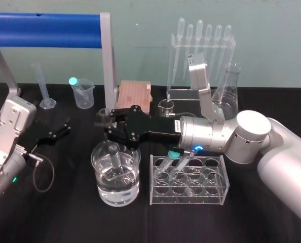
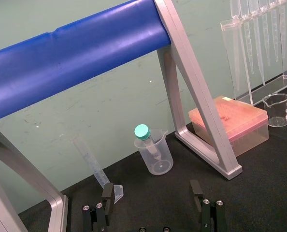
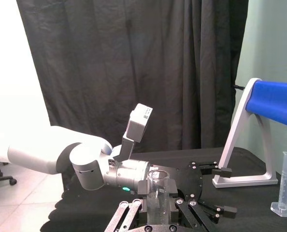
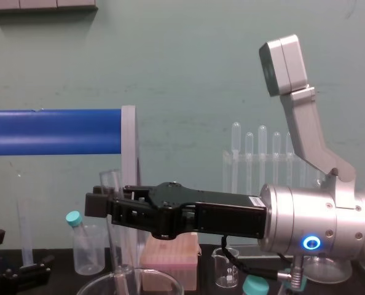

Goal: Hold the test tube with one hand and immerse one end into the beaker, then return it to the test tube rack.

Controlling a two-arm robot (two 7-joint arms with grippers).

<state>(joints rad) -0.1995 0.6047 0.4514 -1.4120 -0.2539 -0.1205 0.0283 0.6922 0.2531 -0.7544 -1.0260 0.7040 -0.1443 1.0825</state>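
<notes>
From head we look down over whole black table (image 1: pixel 64 217). From chest we sit low, near, facing far wall (image 4: pixel 188 74). Left wrist: we face far, blue bar (image 2: pixel 71 53) close. Right wrist: we face left, test tube (image 3: pixel 157 193) just ahead. All share blue bar.

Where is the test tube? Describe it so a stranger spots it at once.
Start at the large beaker at the front of the black table, left of the clear rack. The test tube dips into it, gripped by the right tool. Unlike the rack's teal-capped tubes, it is plain, uncapped clear glass.
</notes>
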